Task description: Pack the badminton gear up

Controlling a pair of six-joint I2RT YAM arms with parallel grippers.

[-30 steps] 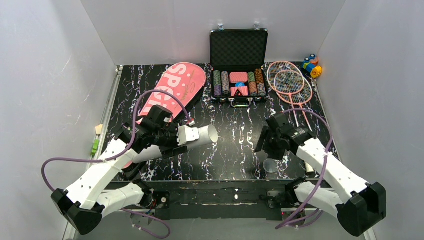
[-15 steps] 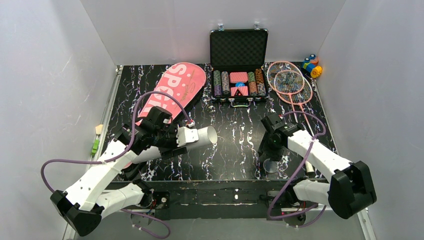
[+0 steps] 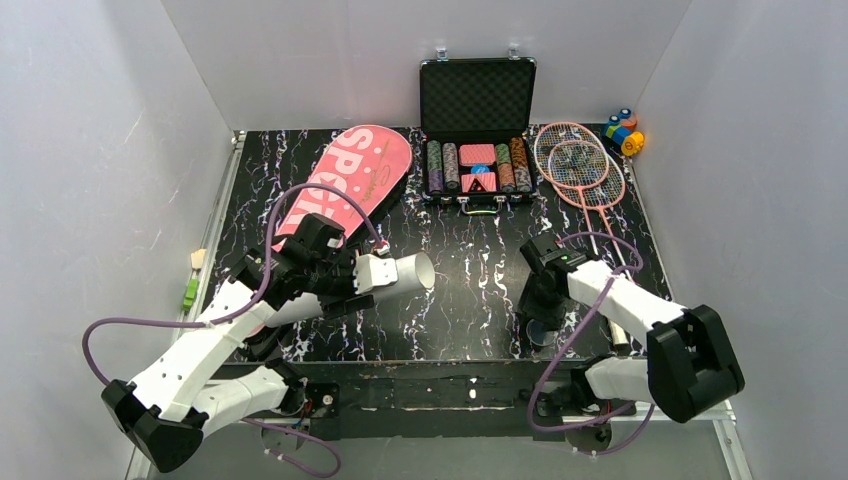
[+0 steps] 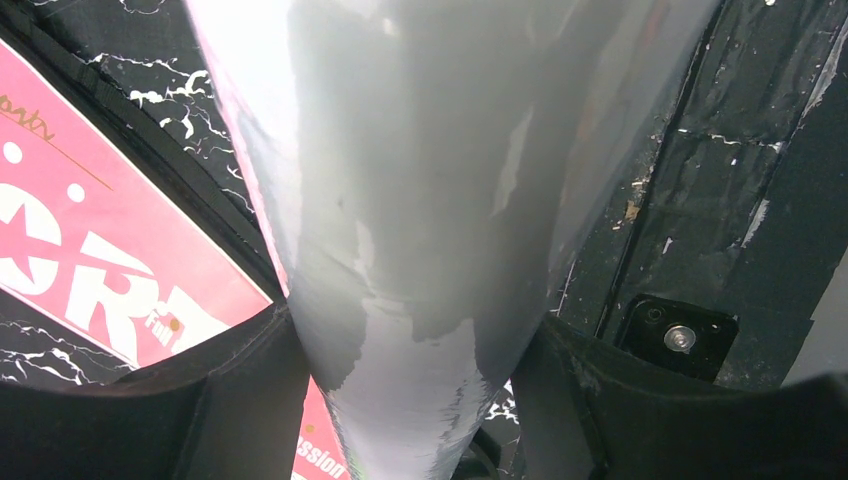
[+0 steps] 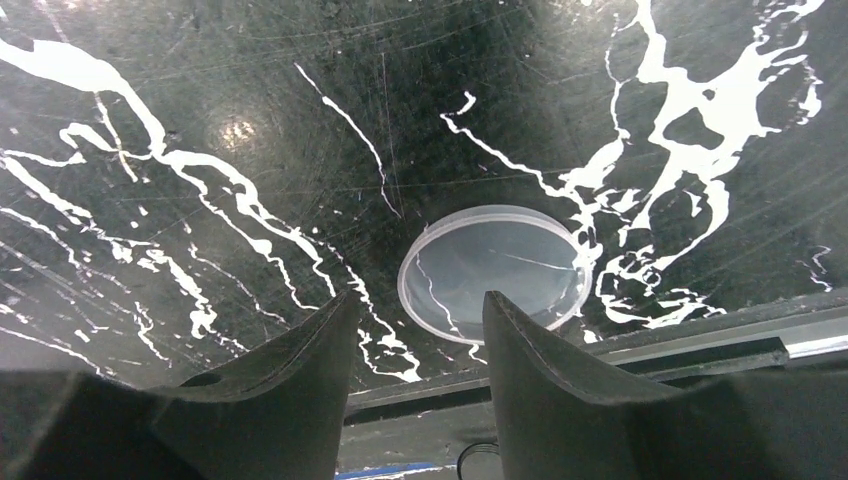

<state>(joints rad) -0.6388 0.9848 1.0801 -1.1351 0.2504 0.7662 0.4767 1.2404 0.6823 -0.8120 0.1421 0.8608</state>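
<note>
My left gripper point(image 3: 352, 278) is shut on the long white tube point(image 3: 398, 272), which it holds off the table, tilted, with its open mouth facing right. In the left wrist view the tube point(image 4: 420, 200) fills the gap between both fingers point(image 4: 250, 400). The pink SPORT bag point(image 3: 345, 180) lies flat behind it. Two pink-framed rackets point(image 3: 578, 165) lie crossed at the back right. My right gripper point(image 3: 543, 310) hangs open, pointing down just above a clear round lid point(image 5: 495, 270) that lies flat by the table's front edge. Nothing sits between its fingers point(image 5: 300, 370).
An open black case of poker chips point(image 3: 477, 150) stands at the back centre. Small colourful toy blocks point(image 3: 624, 130) sit in the far right corner. The table's front edge point(image 5: 690, 335) runs just below the lid. Grey walls close in three sides.
The right arm has swung in and lowered its gripper over the clear lid, and its jaws have narrowed somewhat. The left arm and the tube have stayed still.
</note>
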